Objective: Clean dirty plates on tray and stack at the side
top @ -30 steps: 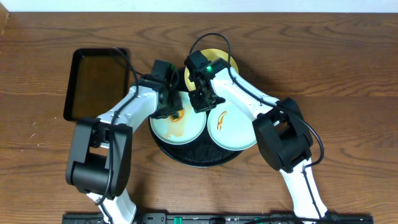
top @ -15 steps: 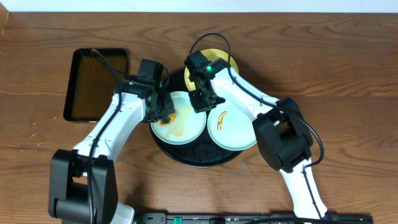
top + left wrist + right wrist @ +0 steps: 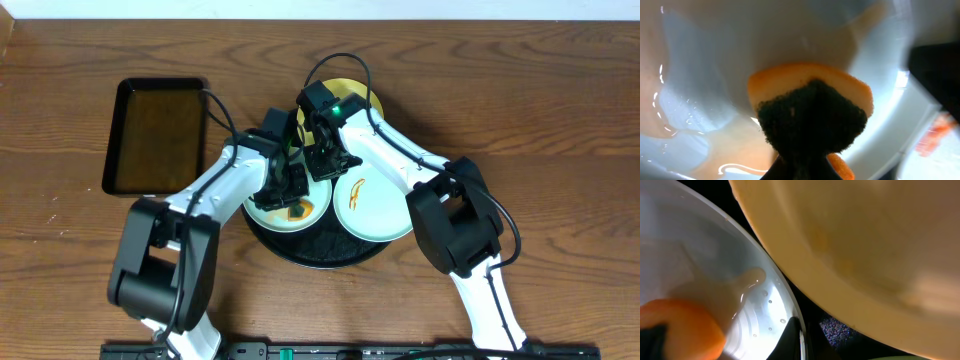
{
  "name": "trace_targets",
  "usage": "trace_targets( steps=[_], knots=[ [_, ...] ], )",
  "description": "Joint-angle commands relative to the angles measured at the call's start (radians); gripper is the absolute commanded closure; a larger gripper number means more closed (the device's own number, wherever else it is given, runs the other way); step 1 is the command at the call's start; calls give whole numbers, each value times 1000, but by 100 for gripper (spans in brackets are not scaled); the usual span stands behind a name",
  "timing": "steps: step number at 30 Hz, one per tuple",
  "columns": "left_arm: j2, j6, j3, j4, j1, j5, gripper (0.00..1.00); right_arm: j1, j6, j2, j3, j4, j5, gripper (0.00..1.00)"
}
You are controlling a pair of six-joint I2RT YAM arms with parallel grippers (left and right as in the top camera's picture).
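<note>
The round black tray (image 3: 320, 250) holds three plates. My left gripper (image 3: 290, 190) is shut on an orange sponge (image 3: 810, 110) with a dark scouring face. It presses the sponge onto the left mint-blue plate (image 3: 262, 212), which is wet with pale orange smears (image 3: 715, 75). My right gripper (image 3: 325, 160) is shut on that plate's far rim (image 3: 797, 340); one dark finger shows on the rim. The pale yellow plate (image 3: 360, 95) lies at the back, also in the right wrist view (image 3: 865, 240). The second mint-blue plate (image 3: 375, 215) at the right has an orange-brown smear.
A smaller rectangular black tray (image 3: 155, 135) lies on the wooden table to the left of the round tray. Both arms cross over the round tray's back half. Bare tray surface (image 3: 840, 330) shows between the mint and yellow plates.
My left gripper has swept the sponge from the plate's left part toward its right side. The orange smear looks thinner and spread. The right gripper has stayed on the rim.
</note>
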Motion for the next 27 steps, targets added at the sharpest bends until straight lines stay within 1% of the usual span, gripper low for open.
trace_targets(
  steps=[1, 5, 8, 12, 14, 19, 27],
  knots=[
    [22, -9, -14, -30, 4, -87, 93, 7, 17, 39, -11, -4, 59, 99],
    [24, -9, -14, -79, 4, -229, 93, 7, 17, 39, -11, -4, 59, 99],
    [24, -9, -14, -121, 4, -389, 93, 7, 17, 39, -11, -4, 59, 99],
    [12, -14, -1, -174, 4, -555, 93, 7, 17, 39, -11, -4, 59, 99],
    [-11, -16, 13, -180, 4, -581, 93, 7, 17, 39, -11, -4, 59, 98],
    [-114, -16, 61, -176, 4, -580, 93, 7, 17, 39, -11, -3, 59, 99],
    [-362, -16, 89, -157, 4, -562, 93, 8, 17, 39, -3, -5, 58, 99]
  ],
)
